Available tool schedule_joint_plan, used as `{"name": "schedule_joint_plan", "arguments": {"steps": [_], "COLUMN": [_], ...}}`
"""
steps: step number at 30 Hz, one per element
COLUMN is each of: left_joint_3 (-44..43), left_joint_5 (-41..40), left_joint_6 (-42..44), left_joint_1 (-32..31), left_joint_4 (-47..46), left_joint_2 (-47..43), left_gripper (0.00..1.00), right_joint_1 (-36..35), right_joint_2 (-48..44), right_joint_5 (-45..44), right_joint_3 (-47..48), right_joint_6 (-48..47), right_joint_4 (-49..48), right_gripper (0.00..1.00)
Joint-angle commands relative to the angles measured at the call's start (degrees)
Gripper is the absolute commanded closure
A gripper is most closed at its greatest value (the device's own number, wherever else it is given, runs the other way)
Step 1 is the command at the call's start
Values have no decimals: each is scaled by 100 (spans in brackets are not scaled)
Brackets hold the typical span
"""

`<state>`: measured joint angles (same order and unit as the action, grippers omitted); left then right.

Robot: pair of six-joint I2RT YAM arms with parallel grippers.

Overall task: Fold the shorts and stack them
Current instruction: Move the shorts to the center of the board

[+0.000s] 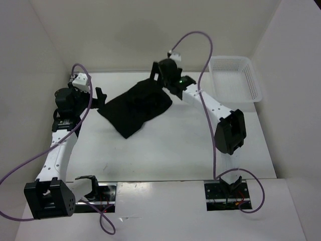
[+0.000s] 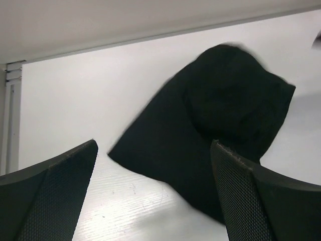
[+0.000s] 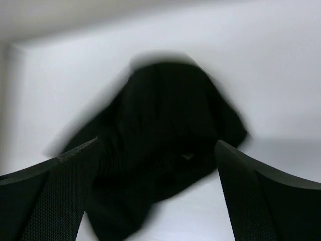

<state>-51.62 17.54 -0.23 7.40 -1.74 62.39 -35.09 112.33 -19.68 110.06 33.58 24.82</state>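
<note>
The black shorts (image 1: pixel 134 106) lie crumpled in a rough folded heap on the white table (image 1: pixel 175 150), left of centre toward the back. My left gripper (image 1: pixel 102 97) is open just left of the heap; its wrist view shows the shorts (image 2: pixel 215 130) ahead, past the open fingers (image 2: pixel 241 196). My right gripper (image 1: pixel 156 75) is open at the heap's far right corner, above it; its wrist view shows the shorts (image 3: pixel 160 145) blurred below and between its fingers (image 3: pixel 251 201). Neither gripper holds fabric.
A white mesh plastic basket (image 1: pixel 235 80) stands at the back right of the table. White walls close in the back and both sides. Purple cables loop over both arms. The arm bases sit at the near edge.
</note>
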Motion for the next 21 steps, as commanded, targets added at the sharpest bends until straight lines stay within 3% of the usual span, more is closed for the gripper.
{"name": "schedule_joint_plan", "arguments": {"steps": [1, 4, 6, 10, 11, 16, 18, 21], "left_joint_3": [-94, -147, -69, 186, 248, 740, 1038, 1171], "left_joint_5": [267, 468, 812, 883, 883, 23, -633, -1085], "left_joint_6": [23, 23, 23, 23, 23, 23, 23, 23], "left_joint_1": [16, 16, -150, -712, -992, -1977, -2442, -2655], "left_joint_4": [13, 697, 1226, 2228, 2300, 2222, 1707, 994], "left_joint_2": [107, 159, 159, 352, 422, 703, 967, 1345], "left_gripper": [0, 0, 0, 2, 4, 4, 0, 0], "right_joint_1": [326, 835, 837, 837, 837, 258, 125, 125], "right_joint_2": [-405, -798, -1063, -1328, -1258, -829, -652, -283], "right_joint_5": [-935, -889, -354, 1803, 1993, 1864, 1784, 1993], "right_joint_3": [-1528, -2207, -2550, -2753, -2805, -2859, -2631, -2192], "right_joint_6": [-781, -1659, -2457, -2821, -2909, -4015, -4017, -3965], "right_joint_4": [-959, -1338, -1680, -1524, -1524, -1734, -1804, -1805], "right_gripper": [0, 0, 0, 0, 0, 5, 5, 5]}}
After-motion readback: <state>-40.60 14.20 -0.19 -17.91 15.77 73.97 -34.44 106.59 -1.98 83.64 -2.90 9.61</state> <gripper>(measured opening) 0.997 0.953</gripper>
